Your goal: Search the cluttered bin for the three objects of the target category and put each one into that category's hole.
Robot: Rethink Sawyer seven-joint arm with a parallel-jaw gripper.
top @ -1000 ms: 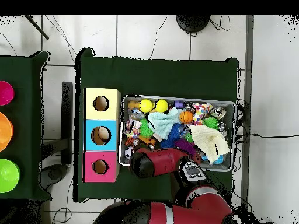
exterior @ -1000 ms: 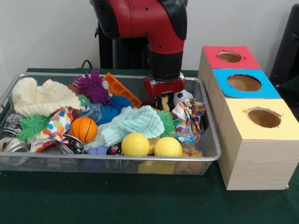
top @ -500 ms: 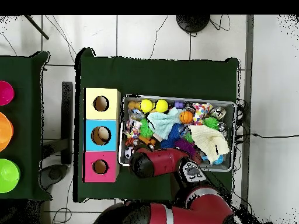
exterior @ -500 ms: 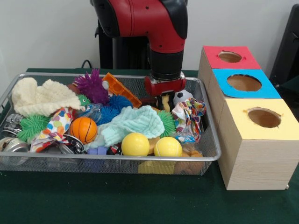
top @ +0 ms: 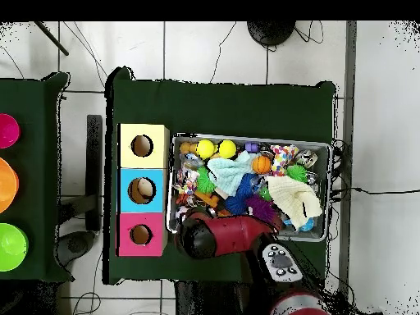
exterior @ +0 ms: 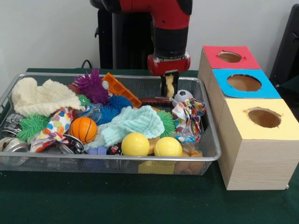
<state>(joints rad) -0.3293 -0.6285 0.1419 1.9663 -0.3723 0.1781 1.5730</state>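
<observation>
My gripper (exterior: 169,87) hangs above the back right part of the wire bin (exterior: 140,158), shut on a small pale yellow object (exterior: 170,87) held upright between its fingers. Under it lie a soccer ball (exterior: 183,95) and a patterned cloth (exterior: 189,114). To the right stand three wooden boxes with holes in their tops: red (exterior: 230,57), blue (exterior: 244,82) and yellow (exterior: 264,117). In the overhead view the red arm (top: 217,238) covers the gripper at the bin's lower left corner, next to the red box (top: 140,235).
The bin holds two yellow balls (exterior: 135,143) (exterior: 167,147), a small basketball (exterior: 84,129), a mint cloth (exterior: 133,122), a cream knit cloth (exterior: 42,97), a purple spiky toy (exterior: 92,86), an orange block (exterior: 121,89) and several drink cans at the left. Green cloth covers the table.
The gripper has risen out of the clutter, lifting the pale yellow object clear of the bin's contents. The arm has swung slightly toward the boxes.
</observation>
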